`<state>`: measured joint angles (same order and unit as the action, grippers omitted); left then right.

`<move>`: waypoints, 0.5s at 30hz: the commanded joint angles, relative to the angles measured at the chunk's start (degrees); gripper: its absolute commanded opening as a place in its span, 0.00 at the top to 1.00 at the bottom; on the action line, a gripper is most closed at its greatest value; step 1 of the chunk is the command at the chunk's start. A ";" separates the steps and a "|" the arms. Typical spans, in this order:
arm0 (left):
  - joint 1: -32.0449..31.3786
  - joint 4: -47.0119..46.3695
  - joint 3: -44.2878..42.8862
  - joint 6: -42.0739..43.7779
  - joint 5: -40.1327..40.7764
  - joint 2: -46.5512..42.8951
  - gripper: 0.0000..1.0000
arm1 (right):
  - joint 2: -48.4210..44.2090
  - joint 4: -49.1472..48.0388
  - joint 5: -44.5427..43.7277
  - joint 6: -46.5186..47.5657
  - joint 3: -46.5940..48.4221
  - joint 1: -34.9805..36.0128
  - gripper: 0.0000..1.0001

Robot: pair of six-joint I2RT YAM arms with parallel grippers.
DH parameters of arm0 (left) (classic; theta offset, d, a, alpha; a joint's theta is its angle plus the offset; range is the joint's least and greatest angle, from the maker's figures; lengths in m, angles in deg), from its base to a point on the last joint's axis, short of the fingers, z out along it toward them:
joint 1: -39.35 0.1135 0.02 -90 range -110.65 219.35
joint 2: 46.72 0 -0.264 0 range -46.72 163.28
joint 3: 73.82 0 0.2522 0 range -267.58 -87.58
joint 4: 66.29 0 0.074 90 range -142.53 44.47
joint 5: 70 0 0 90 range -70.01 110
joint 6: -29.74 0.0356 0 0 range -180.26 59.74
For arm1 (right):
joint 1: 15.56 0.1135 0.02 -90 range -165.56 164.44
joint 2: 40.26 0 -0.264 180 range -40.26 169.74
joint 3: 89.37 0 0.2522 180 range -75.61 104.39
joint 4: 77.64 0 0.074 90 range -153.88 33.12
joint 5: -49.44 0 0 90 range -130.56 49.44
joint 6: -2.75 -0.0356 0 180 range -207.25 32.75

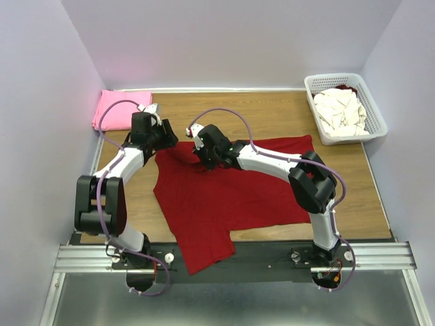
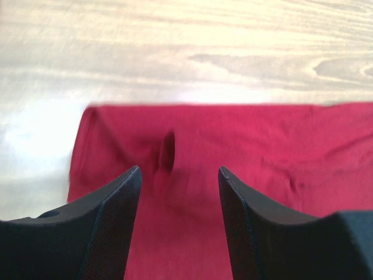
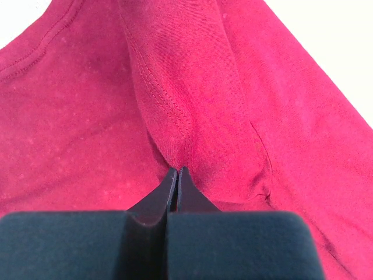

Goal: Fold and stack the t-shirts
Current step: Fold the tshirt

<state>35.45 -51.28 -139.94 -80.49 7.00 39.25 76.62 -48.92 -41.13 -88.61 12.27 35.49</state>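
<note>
The right gripper (image 3: 177, 174) is pinching a raised pleat of the dark red t-shirt (image 1: 217, 197) between fingers pressed fully together (a stitched seam is running up from the tips). The left gripper (image 2: 178, 172) is hanging over that shirt's far-left edge with its fingers standing well apart, gripping nothing. The shirt is lying spread across the wooden table (image 1: 272, 112), one part trailing over the near edge between the arm bases. Off the shirt's far-left corner a pink t-shirt (image 1: 119, 109) is lying flat; off its far-right corner cream-white t-shirts (image 1: 340, 112) are sitting heaped in a white lattice basket (image 1: 378, 123).
</note>
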 commanded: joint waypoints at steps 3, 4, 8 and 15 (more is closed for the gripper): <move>0.30 -0.04 -6.96 -0.16 -4.32 8.50 0.36 | -0.07 -0.55 1.55 0.84 0.10 0.54 0.99; 0.30 0.67 -7.14 -0.16 -4.58 8.94 0.36 | -0.16 -0.63 1.63 0.84 0.10 0.46 0.99; 0.21 2.43 -5.92 -0.25 -5.11 9.30 0.37 | -0.34 -0.81 1.98 0.93 -0.16 0.37 0.99; 0.21 5.33 -3.90 0.28 -7.74 9.56 0.39 | -0.25 -1.16 1.99 0.93 -0.69 0.37 0.99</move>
<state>35.49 -48.59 -145.21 -80.44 2.52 48.45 76.62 -49.24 -40.46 -88.61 12.27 35.49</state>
